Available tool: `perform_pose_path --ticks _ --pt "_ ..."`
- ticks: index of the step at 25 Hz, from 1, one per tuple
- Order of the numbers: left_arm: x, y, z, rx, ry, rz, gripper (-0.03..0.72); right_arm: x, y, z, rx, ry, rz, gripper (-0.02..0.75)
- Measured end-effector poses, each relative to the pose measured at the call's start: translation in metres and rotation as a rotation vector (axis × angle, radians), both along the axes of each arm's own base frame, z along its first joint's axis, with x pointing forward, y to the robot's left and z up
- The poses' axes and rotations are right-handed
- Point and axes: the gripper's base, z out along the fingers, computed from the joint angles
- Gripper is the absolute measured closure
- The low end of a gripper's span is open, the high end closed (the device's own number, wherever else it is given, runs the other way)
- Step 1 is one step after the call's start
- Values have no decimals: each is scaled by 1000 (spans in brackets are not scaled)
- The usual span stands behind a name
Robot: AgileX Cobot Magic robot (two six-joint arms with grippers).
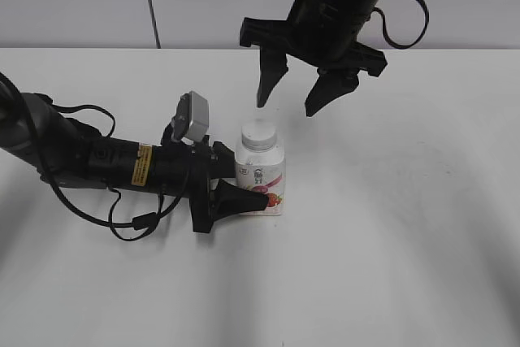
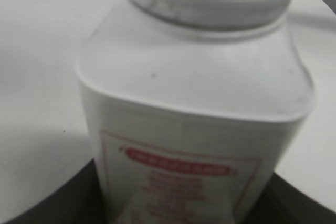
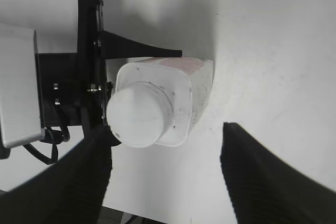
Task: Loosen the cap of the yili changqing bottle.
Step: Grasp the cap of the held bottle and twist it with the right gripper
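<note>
The yili changqing bottle (image 1: 262, 172) stands upright near the middle of the table (image 1: 422, 225), well clear of every edge, its body clamped between the left gripper (image 1: 244, 188) fingers; the cap (image 1: 259, 134) is untouched, so loosening seems still ahead. The right gripper (image 1: 294, 97) hangs above it, wide open and empty. The right wrist view shows the cap most directly from above.

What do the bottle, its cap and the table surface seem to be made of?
The bottle: probably white plastic, semi-matte, with moulded rounded shoulders and a printed red-pink label. The cap: likely white plastic too, with fine ribs around its side in the left wrist view. The table: smooth matte white, perhaps laminate; I cannot tell surely.
</note>
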Motion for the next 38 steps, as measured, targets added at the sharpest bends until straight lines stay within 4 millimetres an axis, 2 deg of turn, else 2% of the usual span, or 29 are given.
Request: perform_pose_path --ticks 10,16,23,38 --pt "0 0 0 4 -1 -4 277 0 15 -14 -27 2 7 223" --pt "0 0 0 6 -2 -6 277 0 36 -20 -39 -27 51 224" --pt "0 0 0 7 -4 -7 277 0 30 -22 -120 -10 47 224" --pt "0 0 0 7 -6 -8 277 -1 35 -22 -68 14 25 224"
